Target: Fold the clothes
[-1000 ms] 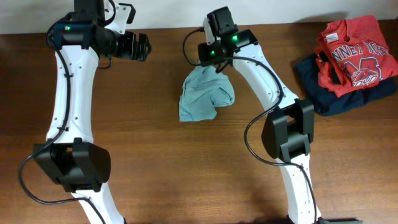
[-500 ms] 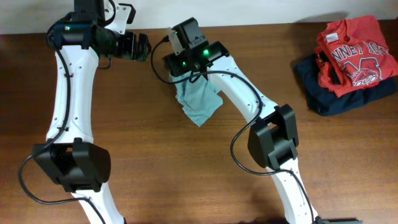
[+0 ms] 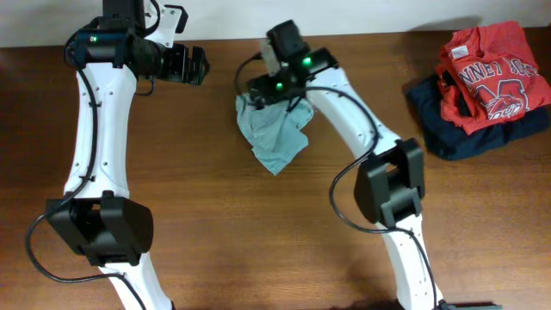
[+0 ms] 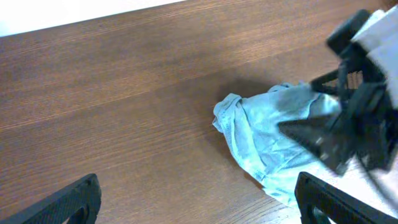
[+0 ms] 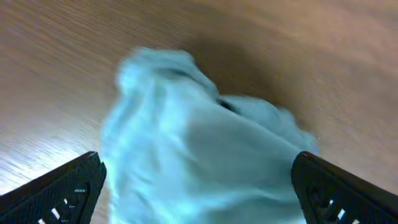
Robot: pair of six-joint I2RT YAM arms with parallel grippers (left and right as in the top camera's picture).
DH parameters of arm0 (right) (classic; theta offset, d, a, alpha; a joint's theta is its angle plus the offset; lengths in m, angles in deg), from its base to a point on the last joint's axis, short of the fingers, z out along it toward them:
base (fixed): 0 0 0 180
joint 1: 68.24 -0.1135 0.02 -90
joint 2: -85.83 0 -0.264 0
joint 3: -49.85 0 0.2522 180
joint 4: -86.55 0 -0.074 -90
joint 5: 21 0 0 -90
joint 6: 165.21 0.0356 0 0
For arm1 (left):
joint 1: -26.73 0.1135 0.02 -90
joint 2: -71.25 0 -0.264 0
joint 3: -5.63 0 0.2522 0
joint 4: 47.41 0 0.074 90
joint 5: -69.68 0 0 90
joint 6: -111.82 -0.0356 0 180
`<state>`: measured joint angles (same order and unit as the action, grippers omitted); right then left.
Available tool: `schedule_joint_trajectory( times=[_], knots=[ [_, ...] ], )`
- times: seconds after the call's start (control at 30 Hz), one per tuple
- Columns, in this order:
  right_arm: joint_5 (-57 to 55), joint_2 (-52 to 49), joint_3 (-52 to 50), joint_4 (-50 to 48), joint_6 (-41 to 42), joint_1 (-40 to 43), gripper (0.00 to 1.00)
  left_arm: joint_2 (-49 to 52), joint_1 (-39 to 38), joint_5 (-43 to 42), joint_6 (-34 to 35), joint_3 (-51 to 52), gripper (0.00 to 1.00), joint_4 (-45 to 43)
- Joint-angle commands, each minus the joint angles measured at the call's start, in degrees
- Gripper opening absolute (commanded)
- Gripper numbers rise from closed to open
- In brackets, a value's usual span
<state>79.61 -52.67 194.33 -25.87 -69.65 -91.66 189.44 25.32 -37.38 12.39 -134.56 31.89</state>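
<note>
right gripper [image 5: 198, 171]: jaws spread wide, one at each lower corner of the right wrist view, nothing pinched. The sage tee [image 3: 275, 138] fills the gap below them as a blurred, bunched lump. Can't tell whether either jaw touches the fabric.

Overhead: the right gripper hangs over the tee's 12 o'clock edge. The fabric trails off from there toward 5 o'clock. The tee is crumpled, not flat, with no fold visible. It lies on the brown table [image 3: 215, 215] a little toward 12 o'clock of the table's middle.

left gripper [image 4: 199, 193]: jaws also spread wide and empty, with only bare wood between them. It sits at about 10 o'clock of the tee, near it but clear of it. In the left wrist view the tee is at 3–4 o'clock of the frame, with the right arm's dark jaws over its right side.

Well apart, at 2–3 o'clock of the tee by the table's right edge, a red shirt [image 3: 491, 73] with white lettering lies on top of a folded navy garment [image 3: 448, 129].
</note>
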Motion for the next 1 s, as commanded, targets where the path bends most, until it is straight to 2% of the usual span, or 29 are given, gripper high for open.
schedule_joint_trajectory(
  times=[0.0, 0.23, 0.43, 0.63, 0.8, 0.97],
  knots=[
    [4.6, 3.2, 0.8, 2.4, 1.4, 4.4, 0.99, 0.3, 0.0, -0.1, -0.5, 0.0, 0.99, 0.2],
    [13.4, 2.9, 0.7, 7.3, 2.4, 9.5, 0.98, 1.8, -0.3, -0.4, -0.5, 0.0, 0.99, 0.3],
    [13.7, 0.2, 0.7, 8.7, 0.4, 9.4, 0.99, 4.0, -1.3, -3.5, -0.5, 0.0, 0.99, 0.3],
    [21.1, -2.1, 0.7, 9.9, 0.5, 9.2, 0.99, 5.6, -2.2, -3.4, -0.5, 0.0, 0.99, 0.3],
    [21.3, -4.1, 0.7, 13.9, 0.4, 9.2, 0.98, 6.6, -2.2, -2.8, -0.5, 0.0, 0.99, 0.0],
    [20.4, -6.5, 0.7, 13.9, -2.4, 9.1, 0.98, 7.3, -2.2, -2.8, -0.5, 0.0, 0.99, -0.2]
  ],
)
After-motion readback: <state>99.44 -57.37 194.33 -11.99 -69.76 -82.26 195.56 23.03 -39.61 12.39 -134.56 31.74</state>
